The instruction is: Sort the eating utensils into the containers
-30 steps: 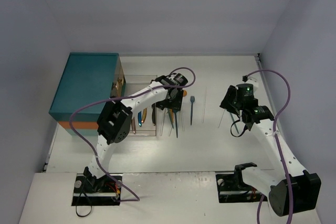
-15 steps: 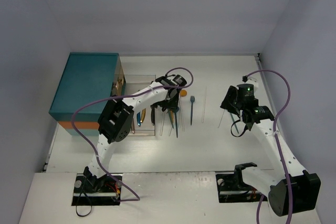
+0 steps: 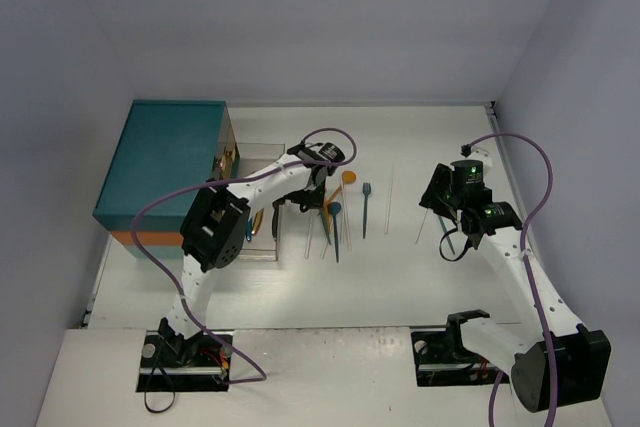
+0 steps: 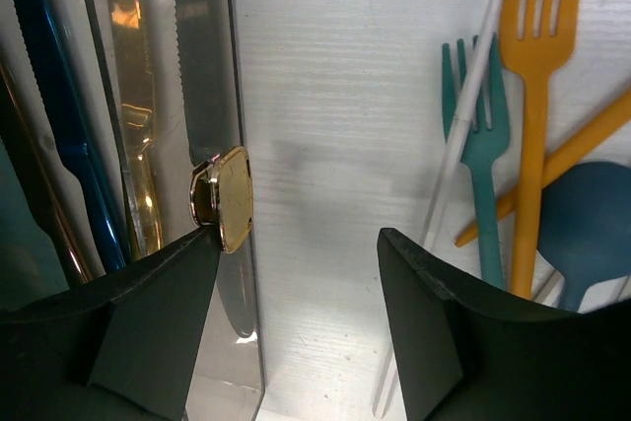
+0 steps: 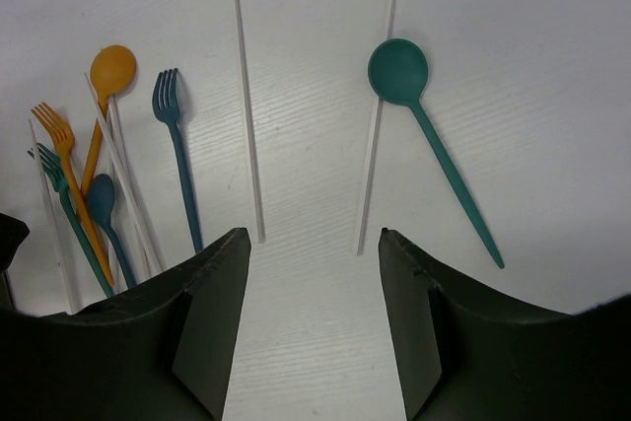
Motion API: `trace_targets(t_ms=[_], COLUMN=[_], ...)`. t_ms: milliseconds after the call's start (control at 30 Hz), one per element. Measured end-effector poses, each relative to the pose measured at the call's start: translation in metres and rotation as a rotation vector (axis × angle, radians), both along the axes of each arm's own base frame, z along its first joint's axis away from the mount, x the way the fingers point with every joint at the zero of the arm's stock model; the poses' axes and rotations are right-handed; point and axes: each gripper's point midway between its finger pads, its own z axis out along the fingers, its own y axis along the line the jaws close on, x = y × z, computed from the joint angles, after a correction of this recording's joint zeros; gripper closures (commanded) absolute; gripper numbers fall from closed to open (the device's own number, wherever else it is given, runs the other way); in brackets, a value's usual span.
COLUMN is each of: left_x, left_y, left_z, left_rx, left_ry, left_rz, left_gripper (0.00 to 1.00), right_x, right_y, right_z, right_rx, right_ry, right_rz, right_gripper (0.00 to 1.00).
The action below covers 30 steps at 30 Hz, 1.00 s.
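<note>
Nearest the arm bases lies a bare band of worktop (image 3: pixel 330 292), open from side to side. Past it the right hand (image 5: pixel 311 244) hangs above the surface with its jaws roughly half apart and nothing between them. Just beyond its fingertips lie two pale chopsticks (image 5: pixel 247 96), well apart from each other. The right one runs under the bowl of a teal spoon (image 5: pixel 398 71), whose handle slants back toward the hand's right finger. A blue fork (image 5: pixel 167 96) lies to the left of them.

Farther in, the left hand (image 4: pixel 296 253) is also spread and grips nothing. The gold handle (image 4: pixel 227 199) of the clear drawer (image 4: pixel 233 66) sits at the tip of its drawer-side finger, touching or nearly so. A dark knife (image 4: pixel 202 46) and a blue knife (image 4: pixel 44 115) lie inside the drawer. Beyond the other finger a teal fork (image 4: pixel 480 145), an orange fork (image 4: pixel 537 96) and a blue spoon (image 4: pixel 592 224) lie bunched and overlapping — a white chopstick runs among them.

The drawer stands out from the teal chest (image 3: pixel 165 162), which sits at the worktop's left edge by the side wall (image 3: pixel 60 97). Behind the utensils the worktop is bare up to the back wall.
</note>
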Motion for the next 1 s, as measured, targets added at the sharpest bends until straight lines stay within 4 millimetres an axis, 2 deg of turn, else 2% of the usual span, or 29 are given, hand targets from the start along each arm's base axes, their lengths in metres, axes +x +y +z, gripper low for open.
trace_targets(t_ms=[300, 600, 767, 867, 1000], left_x=[0.004, 0.006, 0.007, 0.008, 0.011], left_y=[0.036, 0.086, 0.114, 0.124, 0.128], left_z=[-0.004, -0.005, -0.007, -0.007, -0.006], left_rx=[0.047, 0.120, 0.162, 0.182, 0.195], left_ry=[0.025, 0.065, 0.087, 0.092, 0.081], left_rz=[0.061, 0.134, 0.168, 0.179, 0.172], left_gripper=[0.37, 0.30, 0.21, 0.17, 0.13], right_x=[-0.002, -0.005, -0.005, -0.006, -0.007], right_y=[-0.001, -0.001, -0.001, -0.001, -0.001], right_z=[-0.005, -0.009, -0.010, -0.012, -0.014], right_rx=[-0.001, 0.002, 0.002, 0.002, 0.001], right_ry=[0.013, 0.025, 0.026, 0.031, 0.038], right_rz=[-0.002, 0.001, 0.001, 0.001, 0.001], right_gripper=[0.48, 0.48, 0.48, 0.48, 0.48])
